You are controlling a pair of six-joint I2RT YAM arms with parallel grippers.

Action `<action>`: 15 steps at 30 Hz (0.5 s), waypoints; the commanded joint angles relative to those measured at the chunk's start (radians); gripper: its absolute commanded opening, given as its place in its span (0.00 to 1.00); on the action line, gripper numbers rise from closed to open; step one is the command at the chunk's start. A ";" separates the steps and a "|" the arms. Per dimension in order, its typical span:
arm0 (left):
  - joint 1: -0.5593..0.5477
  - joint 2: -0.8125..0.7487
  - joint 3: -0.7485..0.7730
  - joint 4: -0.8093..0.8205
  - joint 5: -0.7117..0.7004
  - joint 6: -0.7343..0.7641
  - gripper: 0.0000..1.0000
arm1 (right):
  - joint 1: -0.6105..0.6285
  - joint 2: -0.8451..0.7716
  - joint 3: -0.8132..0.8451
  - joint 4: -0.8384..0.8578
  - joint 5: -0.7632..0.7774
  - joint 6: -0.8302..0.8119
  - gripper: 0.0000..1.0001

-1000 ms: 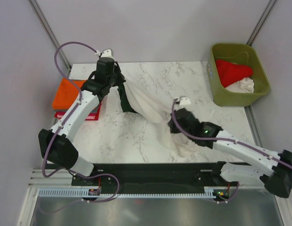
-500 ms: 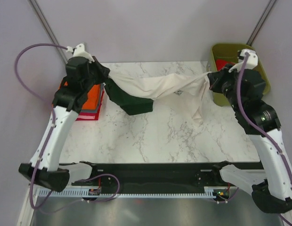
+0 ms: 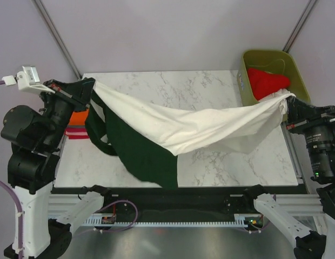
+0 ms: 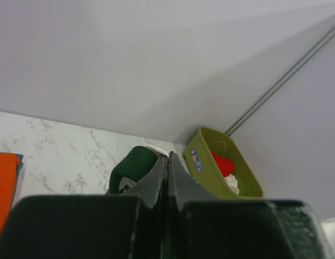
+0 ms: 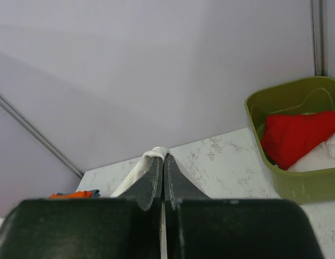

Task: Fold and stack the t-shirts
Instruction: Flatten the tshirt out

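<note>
- Pinching one end of the cream t-shirt (image 3: 210, 127), the left gripper (image 3: 87, 86) is raised over the table's left edge. Its fingers are pressed together on cloth, and the left wrist view shows a dark green ribbed cuff just past their tips.
- Under that arm, a folded orange t-shirt (image 3: 78, 117) lies on the marble table (image 3: 183, 91), on top of a red-pink layer (image 3: 75, 131).
- The cream t-shirt is stretched in the air between both grippers and sags in the middle. Its dark green part (image 3: 143, 154) droops low toward the near edge, left of centre.
- The right gripper (image 3: 289, 102) is at the table's right edge. Its fingers are closed tight on a bunched cream fold of the shirt's other end.
- The olive-green bin (image 3: 297, 70) sits at the far right corner, holding a red t-shirt (image 3: 267, 81) and a white t-shirt (image 5: 324, 156).
</note>
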 commanded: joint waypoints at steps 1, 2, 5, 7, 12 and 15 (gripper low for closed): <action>0.003 0.102 -0.038 -0.037 0.030 -0.037 0.02 | -0.001 0.052 -0.004 0.007 0.046 -0.027 0.00; 0.003 0.119 -0.055 -0.036 0.033 -0.042 0.02 | -0.001 0.081 -0.016 0.005 0.046 -0.031 0.00; 0.003 0.201 -0.169 -0.010 0.050 -0.056 0.02 | -0.003 0.153 -0.122 0.037 0.069 -0.035 0.00; 0.003 0.236 -0.307 0.078 0.061 -0.080 0.02 | -0.003 0.192 -0.243 0.101 0.087 -0.022 0.00; 0.003 0.372 -0.538 0.332 0.013 -0.161 0.02 | -0.062 0.433 -0.357 0.223 0.048 0.048 0.00; 0.002 0.484 -0.495 0.392 -0.040 -0.174 0.02 | -0.170 0.595 -0.324 0.290 -0.090 0.116 0.00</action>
